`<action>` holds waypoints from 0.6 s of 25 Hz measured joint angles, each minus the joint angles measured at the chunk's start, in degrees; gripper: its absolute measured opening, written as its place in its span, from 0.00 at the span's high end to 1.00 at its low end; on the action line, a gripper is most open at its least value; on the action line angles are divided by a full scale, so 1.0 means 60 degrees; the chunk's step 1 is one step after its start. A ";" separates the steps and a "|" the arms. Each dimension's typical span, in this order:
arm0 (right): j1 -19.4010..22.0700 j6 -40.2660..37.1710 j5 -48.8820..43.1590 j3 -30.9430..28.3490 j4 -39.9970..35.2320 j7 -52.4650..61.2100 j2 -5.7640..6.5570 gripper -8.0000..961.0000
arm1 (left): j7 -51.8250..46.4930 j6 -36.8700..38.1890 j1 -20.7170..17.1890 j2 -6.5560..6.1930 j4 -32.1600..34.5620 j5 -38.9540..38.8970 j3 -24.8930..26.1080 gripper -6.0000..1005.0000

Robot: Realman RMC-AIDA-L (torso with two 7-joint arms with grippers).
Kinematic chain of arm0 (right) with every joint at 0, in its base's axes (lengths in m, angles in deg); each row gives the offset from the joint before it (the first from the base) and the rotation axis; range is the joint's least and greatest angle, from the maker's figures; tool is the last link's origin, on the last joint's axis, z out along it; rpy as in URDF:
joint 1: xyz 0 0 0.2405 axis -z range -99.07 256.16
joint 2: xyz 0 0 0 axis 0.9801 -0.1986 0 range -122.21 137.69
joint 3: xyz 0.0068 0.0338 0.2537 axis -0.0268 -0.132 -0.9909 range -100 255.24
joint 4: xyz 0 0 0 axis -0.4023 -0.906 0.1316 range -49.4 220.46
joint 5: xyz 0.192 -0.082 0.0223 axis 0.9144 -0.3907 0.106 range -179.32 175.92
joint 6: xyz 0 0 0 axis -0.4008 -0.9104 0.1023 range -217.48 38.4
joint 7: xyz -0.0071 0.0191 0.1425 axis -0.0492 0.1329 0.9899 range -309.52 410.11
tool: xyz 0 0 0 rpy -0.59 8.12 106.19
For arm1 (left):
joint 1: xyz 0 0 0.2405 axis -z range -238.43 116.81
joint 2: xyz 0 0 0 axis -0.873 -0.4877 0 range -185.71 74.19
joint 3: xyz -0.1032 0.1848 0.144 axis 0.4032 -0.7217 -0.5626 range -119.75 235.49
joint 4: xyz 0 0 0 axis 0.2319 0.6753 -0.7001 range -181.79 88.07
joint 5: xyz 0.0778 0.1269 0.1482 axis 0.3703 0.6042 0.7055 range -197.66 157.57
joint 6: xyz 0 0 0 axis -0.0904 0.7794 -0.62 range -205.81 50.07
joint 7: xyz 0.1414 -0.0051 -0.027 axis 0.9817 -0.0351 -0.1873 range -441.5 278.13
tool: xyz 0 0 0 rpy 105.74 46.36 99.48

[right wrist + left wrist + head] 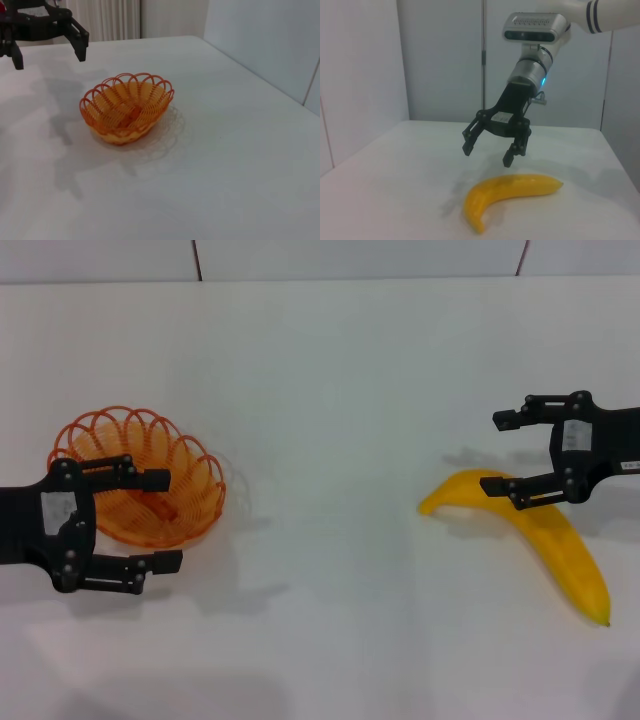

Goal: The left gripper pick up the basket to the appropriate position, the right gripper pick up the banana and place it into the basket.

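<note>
Two pincers: both hang above the white desk (330, 390), well apart, each gripping nothing.
Left pincer (160, 521): fingers spread wide, raised over the near edge of the basket.
Basket (140, 475): upright on the desk, partly under the left pincer's upper finger.
Right pincer (505, 453): fingers spread wide, poised above the banana's stem end.
Banana (545, 535): flat on the desk, below the right pincer, apart from its fingers.
</note>
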 joint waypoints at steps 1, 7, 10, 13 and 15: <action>0.0000 0.0000 0.0000 0.0000 0.0000 0.0000 0.0000 0.10 | 0.0006 0.0000 0.0000 0.0002 0.0000 0.0000 0.0002 0.13; 0.0000 -0.0001 0.0000 0.0000 0.0000 -0.0002 -0.0001 0.10 | 0.0113 0.0000 -0.0012 0.0037 0.0000 0.0082 0.0229 0.13; 0.0000 -0.0001 0.0000 0.0000 0.0000 -0.0002 -0.0001 0.10 | 0.0145 0.0001 -0.0019 0.0061 -0.0001 0.0080 0.0262 0.14; 0.0000 -0.0001 0.0000 0.0000 -0.0001 -0.0002 -0.0001 0.10 | 0.0102 0.0001 -0.0026 0.0156 0.0002 0.0042 0.0732 0.14; 0.0000 -0.0001 0.0000 0.0000 -0.0001 -0.0002 0.0000 0.10 | 0.0001 0.0004 -0.0028 0.0201 0.0103 0.0058 0.1000 0.14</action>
